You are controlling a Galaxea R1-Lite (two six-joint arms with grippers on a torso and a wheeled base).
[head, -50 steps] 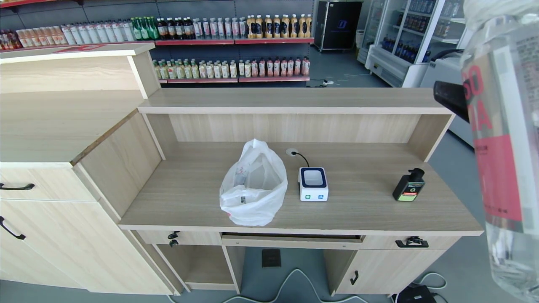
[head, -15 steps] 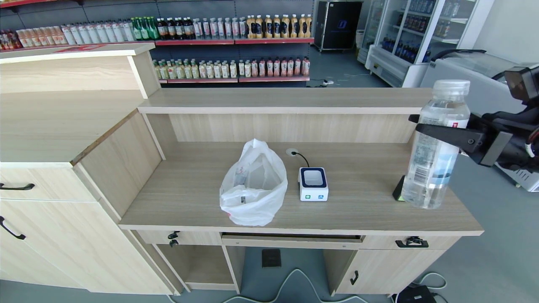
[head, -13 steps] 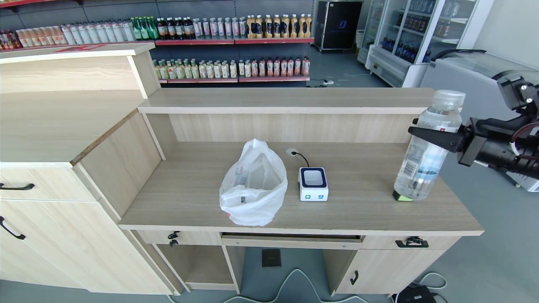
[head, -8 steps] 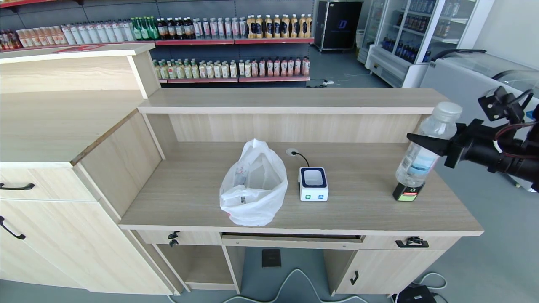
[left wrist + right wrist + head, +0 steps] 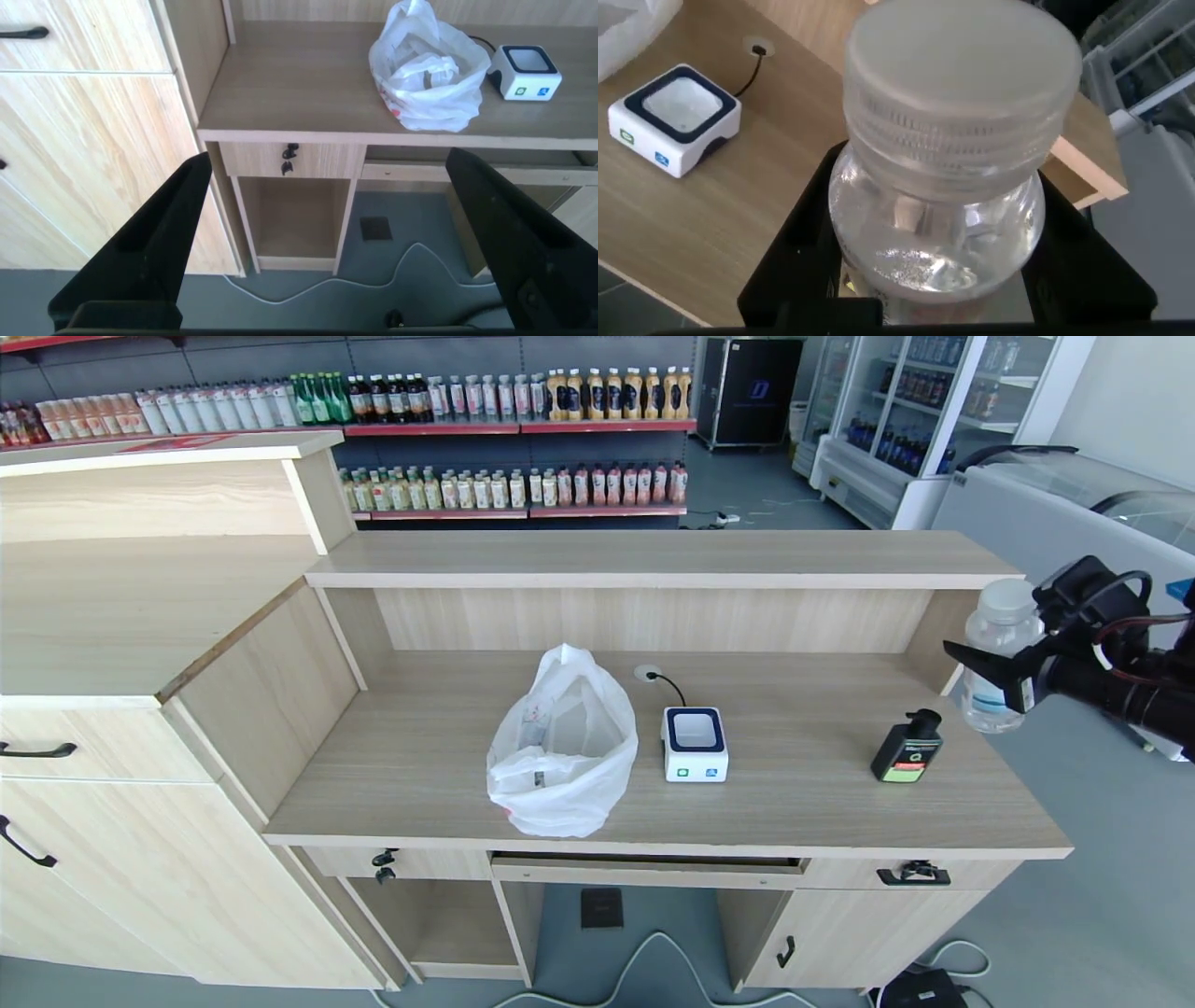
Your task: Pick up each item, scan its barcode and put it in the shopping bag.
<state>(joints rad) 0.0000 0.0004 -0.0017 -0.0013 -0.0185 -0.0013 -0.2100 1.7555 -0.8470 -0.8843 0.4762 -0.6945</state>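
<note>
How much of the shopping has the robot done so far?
Some items already lie in the shopping bag, so those look done. The right hand holds the water bottle up beside the counter's right end, not yet over the scanner. It needs scanning and bagging, and the black pump bottle waits on the counter.

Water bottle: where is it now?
Head view, far right: the water bottle is held in the right claw at the counter's right end, near the black pump bottle.
</note>
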